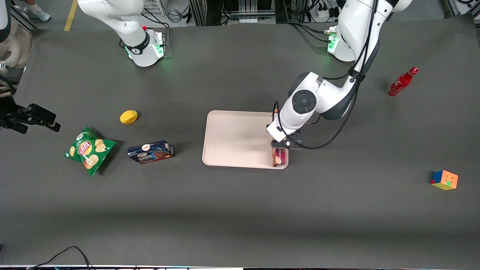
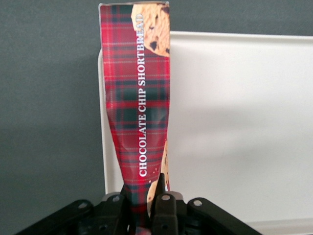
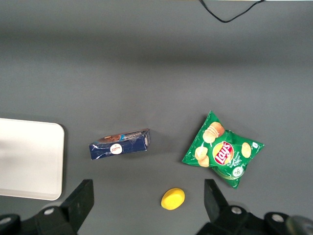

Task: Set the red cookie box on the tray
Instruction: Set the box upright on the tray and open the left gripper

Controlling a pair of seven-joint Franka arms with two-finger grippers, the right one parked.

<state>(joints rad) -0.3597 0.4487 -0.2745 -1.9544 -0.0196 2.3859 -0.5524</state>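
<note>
- The red cookie box (image 2: 138, 103) is seen clamped near its middle between the fingers (image 2: 164, 188) of the pincer (image 1: 280, 145).
- The box is laid along the tray (image 1: 232, 138) edge at roughly the tray's 3 o'clock in the front view; whether it rests on the tray appears likely but cannot be confirmed.
- Toward the parked arm's end of the table (image 1: 240, 210), a blue cookie box (image 1: 150, 152), a chip bag (image 1: 89, 150) and a yellow object (image 1: 128, 117) are found.
</note>
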